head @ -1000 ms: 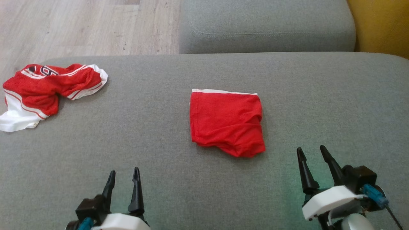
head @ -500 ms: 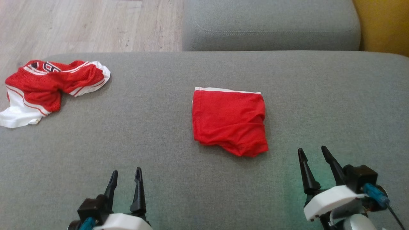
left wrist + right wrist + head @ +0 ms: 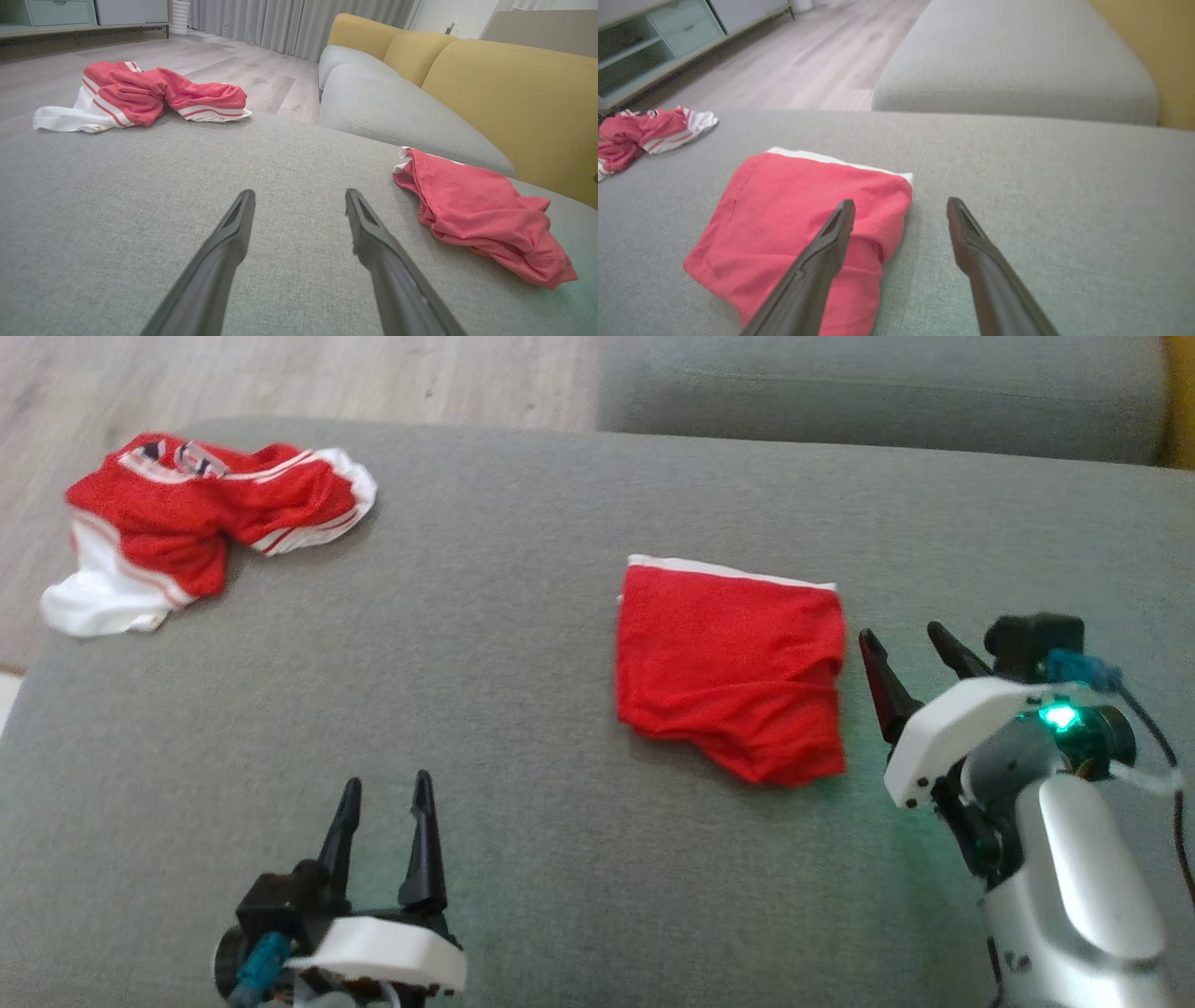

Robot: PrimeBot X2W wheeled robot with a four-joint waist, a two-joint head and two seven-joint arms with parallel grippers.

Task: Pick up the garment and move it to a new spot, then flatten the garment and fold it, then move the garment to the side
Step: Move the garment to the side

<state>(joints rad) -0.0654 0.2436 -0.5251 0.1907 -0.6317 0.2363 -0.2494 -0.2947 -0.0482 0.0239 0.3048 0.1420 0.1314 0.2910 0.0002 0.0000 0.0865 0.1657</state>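
Observation:
A folded red garment [image 3: 733, 672] with a white band along its far edge lies on the grey cushion [image 3: 523, 616]; it also shows at right in the left wrist view [image 3: 476, 210] and under the right fingers [image 3: 808, 219]. My right gripper [image 3: 901, 644] stands open just right of the garment's right edge, nothing between its fingers. In the right wrist view its left finger [image 3: 831, 238] hangs over the garment's right part. My left gripper [image 3: 385, 793] is open and empty near the front, well left of the garment.
A crumpled red-and-white jersey [image 3: 201, 518] lies at the cushion's far left corner, also in the left wrist view [image 3: 140, 93]. A second grey seat cushion [image 3: 878, 392] and yellow backrests [image 3: 509, 93] lie beyond. Wooden floor [image 3: 280, 373] lies past the far left edge.
The head camera has shifted, moving the whole scene right. My right gripper has moved forward to beside the garment's right edge. The left gripper has hardly moved and the garment lies as before.

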